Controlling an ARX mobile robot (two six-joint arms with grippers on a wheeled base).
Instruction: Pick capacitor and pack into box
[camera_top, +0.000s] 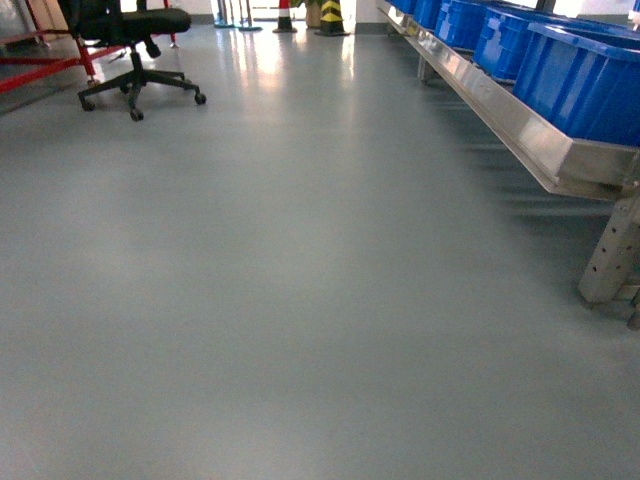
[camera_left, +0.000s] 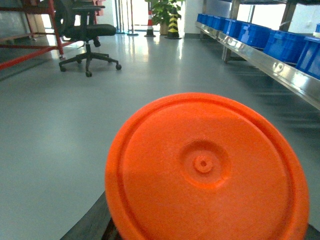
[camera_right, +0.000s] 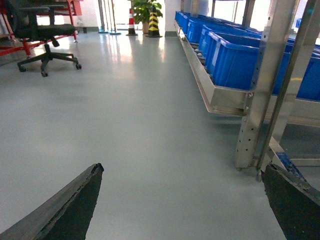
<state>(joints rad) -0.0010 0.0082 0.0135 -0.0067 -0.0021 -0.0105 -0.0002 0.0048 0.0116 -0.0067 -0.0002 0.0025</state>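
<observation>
Orange is most of what you see from the left wrist: one round orange plastic disc (camera_left: 205, 170) fills the lower part of that view. It hides much of the left gripper. A dark edge (camera_left: 92, 225) pokes out below the disc on the left, and that gripper is clamped on the disc.

Your right gripper (camera_right: 180, 210) has nothing in it. Its two dark fingertips (camera_right: 65, 210) sit wide apart, with bare grey floor (camera_right: 150, 125) between them.

The capacitor is the orange disc, but the box does not show in any of your three views, so you cannot tell where it lies from either gripper.

Take the long metal rack (camera_top: 500, 115) as your landmark. It runs along the right side of the head view.
- On the rack sit blue bins (camera_top: 585, 70) in a row. You can count at least four; the far ones blur together.
- Well to the left of the rack, across the open floor, stands one black office chair (camera_top: 135, 50) on wheels.
- Just beyond the chair is a red metal frame (camera_top: 40, 65).
- Near the far end of the rack stand one red and white cone (camera_top: 285, 15) and one yellow and black post (camera_top: 331, 15), with a green plant (camera_left: 162, 10) behind them.

The right gripper is near the rack's grey leg (camera_right: 257, 90), which stands just to its right.
</observation>
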